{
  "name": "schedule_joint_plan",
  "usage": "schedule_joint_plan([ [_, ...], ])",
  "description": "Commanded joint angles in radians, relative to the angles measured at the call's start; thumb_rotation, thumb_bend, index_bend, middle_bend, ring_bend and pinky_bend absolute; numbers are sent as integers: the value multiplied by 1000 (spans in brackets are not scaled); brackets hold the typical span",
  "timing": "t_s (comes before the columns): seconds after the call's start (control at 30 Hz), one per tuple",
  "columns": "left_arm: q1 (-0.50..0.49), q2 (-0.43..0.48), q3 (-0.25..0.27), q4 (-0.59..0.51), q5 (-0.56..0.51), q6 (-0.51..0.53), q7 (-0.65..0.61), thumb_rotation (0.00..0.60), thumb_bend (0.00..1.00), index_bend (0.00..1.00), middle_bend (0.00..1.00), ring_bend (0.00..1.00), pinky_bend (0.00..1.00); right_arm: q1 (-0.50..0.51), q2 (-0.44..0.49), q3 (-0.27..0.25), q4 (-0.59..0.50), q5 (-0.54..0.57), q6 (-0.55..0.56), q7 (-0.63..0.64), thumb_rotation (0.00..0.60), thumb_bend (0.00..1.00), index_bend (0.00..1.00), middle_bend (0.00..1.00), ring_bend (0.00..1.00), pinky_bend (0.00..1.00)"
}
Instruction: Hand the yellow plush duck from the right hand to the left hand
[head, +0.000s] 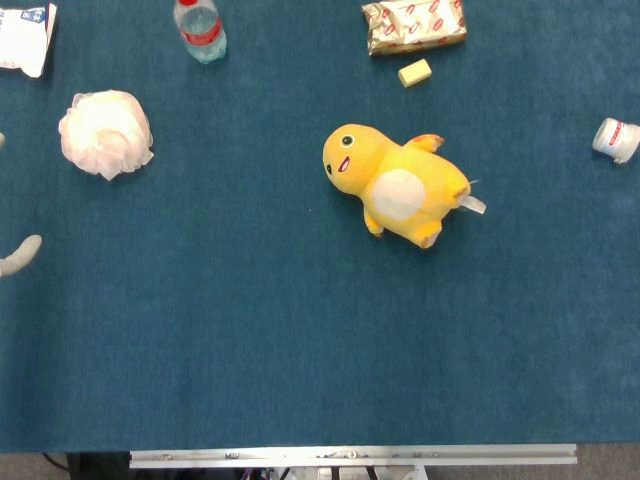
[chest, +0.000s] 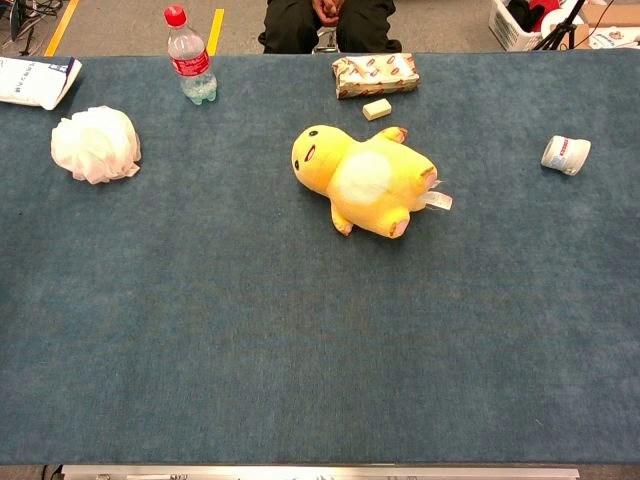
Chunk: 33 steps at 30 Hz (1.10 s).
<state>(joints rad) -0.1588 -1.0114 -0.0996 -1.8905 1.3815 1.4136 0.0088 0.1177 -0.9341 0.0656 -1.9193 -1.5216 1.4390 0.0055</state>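
The yellow plush duck (head: 402, 186) is lying belly-up on the blue table (head: 250, 330), right of centre, its head pointing toward ten o'clock and its white tag trailing at four o'clock. Nothing is touching it. At the head view's left edge, a pale fingertip, probably of the left hand (head: 18, 255), is poking in; whether that hand is spread or curled I cannot tell. The right hand is showing in neither view. A white mesh puff (head: 105, 132) is sitting well apart at the duck's nine o'clock.

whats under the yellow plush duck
Only the blue table cloth shows around the yellow plush duck, which lies on its back. Whatever is directly beneath it is covered.
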Motion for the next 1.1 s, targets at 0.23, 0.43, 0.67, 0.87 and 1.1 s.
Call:
schedule_joint_plan([
  [0.23,0,1,9,5,14,-5,-1,600,174,123,65,0,157,12,5,-5,-6,-2,-28,16,600,162,124,250,210,222],
  [0.43,-6,3,11,6,18,-15,1,600,174,123,65,0,157,57,5,1,-11,7,-103,24,600,159,124,250,210,222],
  [0.67,-5,5,15,8,24,-16,0,600,174,123,65,0,157,145,-39,29,-6,66,-229,4,600,120,116,225,211,222],
  [0.87,-4,11,19,4,32,-16,-5,600,174,123,65,0,157,235,-123,59,11,148,-350,-24,600,80,46,159,157,223],
  [1.1,6,25,25,0,43,-2,-11,600,174,123,65,0,157,341,-257,83,70,248,-462,-103,600,77,40,143,145,223],
])
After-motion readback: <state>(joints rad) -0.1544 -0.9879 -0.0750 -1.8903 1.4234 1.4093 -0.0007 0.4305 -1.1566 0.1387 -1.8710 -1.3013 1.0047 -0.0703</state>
